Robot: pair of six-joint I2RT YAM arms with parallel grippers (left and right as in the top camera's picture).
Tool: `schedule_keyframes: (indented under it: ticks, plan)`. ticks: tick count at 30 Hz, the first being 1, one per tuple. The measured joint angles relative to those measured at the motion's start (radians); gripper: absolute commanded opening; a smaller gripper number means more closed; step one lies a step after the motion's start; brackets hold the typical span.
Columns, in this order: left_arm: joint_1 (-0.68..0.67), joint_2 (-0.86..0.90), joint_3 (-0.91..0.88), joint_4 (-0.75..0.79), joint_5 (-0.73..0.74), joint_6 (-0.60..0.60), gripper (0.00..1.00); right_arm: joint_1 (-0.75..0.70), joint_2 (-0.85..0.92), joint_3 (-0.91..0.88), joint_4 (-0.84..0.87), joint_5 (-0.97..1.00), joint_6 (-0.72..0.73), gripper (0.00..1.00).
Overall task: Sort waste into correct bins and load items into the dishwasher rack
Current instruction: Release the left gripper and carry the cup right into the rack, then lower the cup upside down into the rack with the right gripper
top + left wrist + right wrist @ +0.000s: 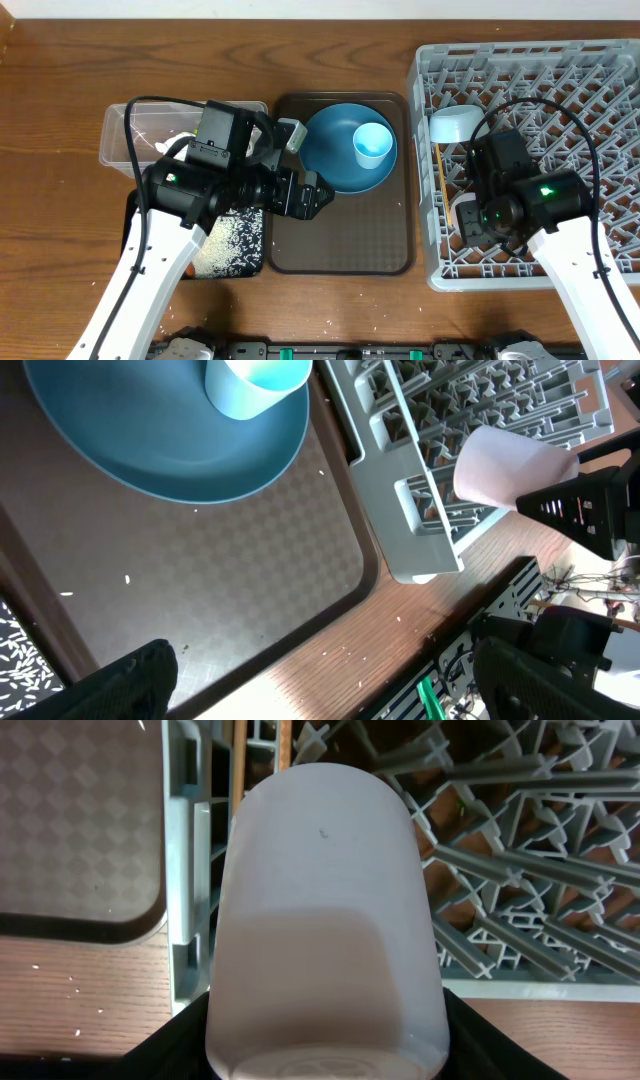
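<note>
A: Lighting?
B: Bright, even, from above; only soft, faint shadows on the worktop.
A: Focus?
B: Overhead view sharp. Right wrist view: the pink cup looms close, slightly soft, lower half shaded.

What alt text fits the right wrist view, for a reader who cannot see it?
The right gripper holds a pink cup over the edge of the grey dishwasher rack. A brown serving tray lies at left on the wooden table.

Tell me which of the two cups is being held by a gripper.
The pink cup, clamped in the right gripper over the dishwasher rack. The light-blue cup stands free on the dark-blue plate.
</note>
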Motion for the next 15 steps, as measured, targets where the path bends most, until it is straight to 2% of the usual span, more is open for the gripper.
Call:
schedule_keyframes:
  ticks: [15]
  plan:
    - [0.000,0.000,0.000,0.000,0.000,0.000,0.97,0.000,0.001,-0.016,-0.002,-0.006,0.000,0.56]
